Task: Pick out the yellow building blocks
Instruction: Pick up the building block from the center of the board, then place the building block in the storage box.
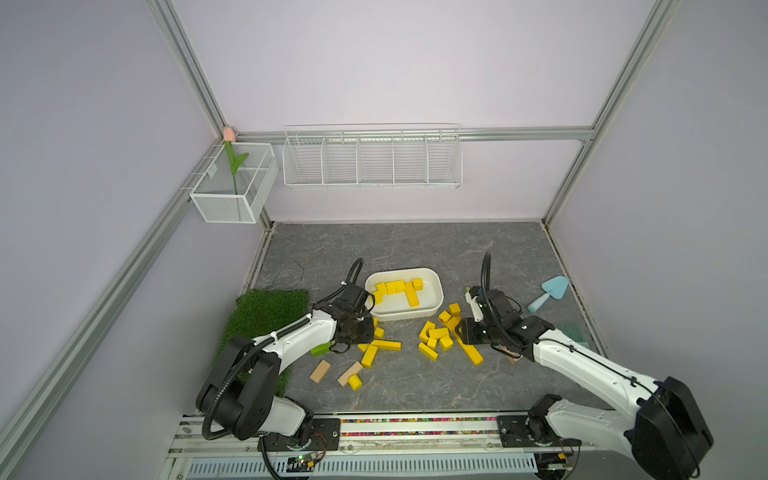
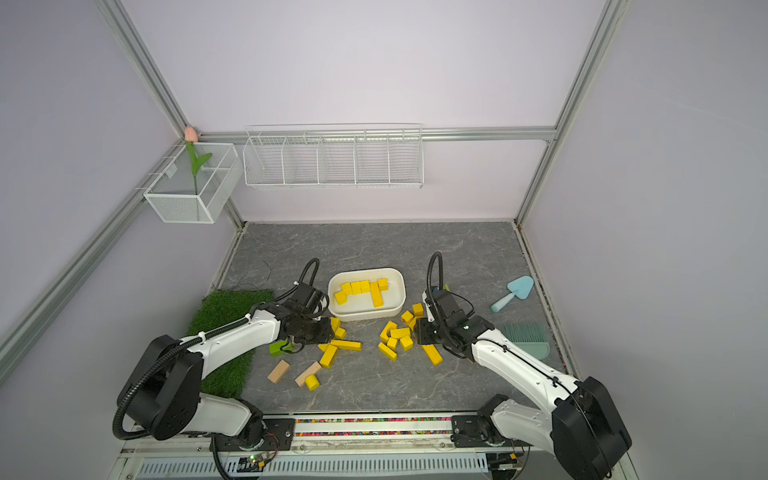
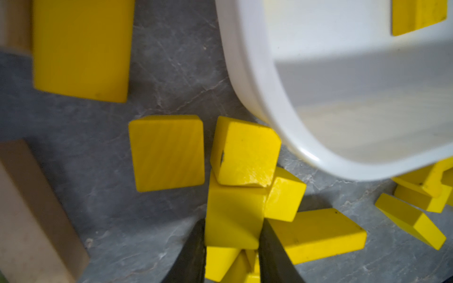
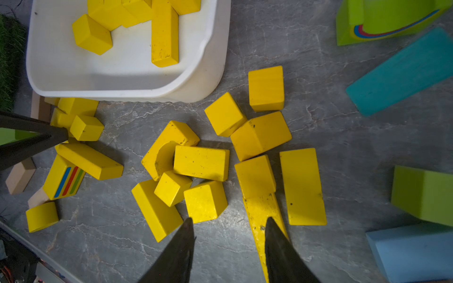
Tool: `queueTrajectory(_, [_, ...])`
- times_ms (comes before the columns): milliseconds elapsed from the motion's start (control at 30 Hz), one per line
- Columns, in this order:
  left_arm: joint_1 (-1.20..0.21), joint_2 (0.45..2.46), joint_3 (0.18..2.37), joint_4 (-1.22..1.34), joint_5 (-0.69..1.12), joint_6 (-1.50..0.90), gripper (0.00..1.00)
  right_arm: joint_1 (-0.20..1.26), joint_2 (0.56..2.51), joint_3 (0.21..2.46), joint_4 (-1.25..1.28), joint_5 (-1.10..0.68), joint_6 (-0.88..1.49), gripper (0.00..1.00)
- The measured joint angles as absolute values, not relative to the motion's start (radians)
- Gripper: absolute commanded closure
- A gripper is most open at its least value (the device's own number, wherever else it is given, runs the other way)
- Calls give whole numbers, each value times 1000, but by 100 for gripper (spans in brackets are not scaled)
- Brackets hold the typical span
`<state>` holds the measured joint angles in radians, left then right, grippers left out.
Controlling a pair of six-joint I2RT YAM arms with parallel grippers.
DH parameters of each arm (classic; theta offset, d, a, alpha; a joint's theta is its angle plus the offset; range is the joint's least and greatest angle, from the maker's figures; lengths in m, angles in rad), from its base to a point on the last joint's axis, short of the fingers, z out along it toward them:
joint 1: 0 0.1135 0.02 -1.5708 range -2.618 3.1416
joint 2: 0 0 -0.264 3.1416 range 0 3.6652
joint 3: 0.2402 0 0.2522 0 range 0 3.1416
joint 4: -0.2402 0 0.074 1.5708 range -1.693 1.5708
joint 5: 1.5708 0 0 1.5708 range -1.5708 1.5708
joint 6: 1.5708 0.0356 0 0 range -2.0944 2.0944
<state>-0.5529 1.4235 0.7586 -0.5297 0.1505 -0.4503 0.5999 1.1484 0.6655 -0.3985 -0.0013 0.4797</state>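
The left gripper [image 3: 232, 221] pinches one yellow block [image 3: 232, 205] in the pile on the table [image 1: 415, 249] just beside the white tub [image 1: 399, 314]. A cube [image 3: 245, 152] leans on that block, so lifting may knock the cube away or tip the block out of the fingers. The right gripper [image 4: 230, 219] is open and empty over the other yellow blocks [image 4: 201, 163], with one finger right by a thin yellow bar [image 4: 257, 210] that it could bump.
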Motion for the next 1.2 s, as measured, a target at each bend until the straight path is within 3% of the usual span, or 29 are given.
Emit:
queueTrajectory(200, [-553,1326,736,-529,143,-459,76,600,1148,665,-398,-2,480,52])
queueTrajectory(667, [-560,1205,720,-552,129,-493,77,600,1148,665,-398,-1,480,51])
queueTrajectory(1200, [-727,1520,1158,-577,104,-522,81,597,1111,640,-391,-1,483,50])
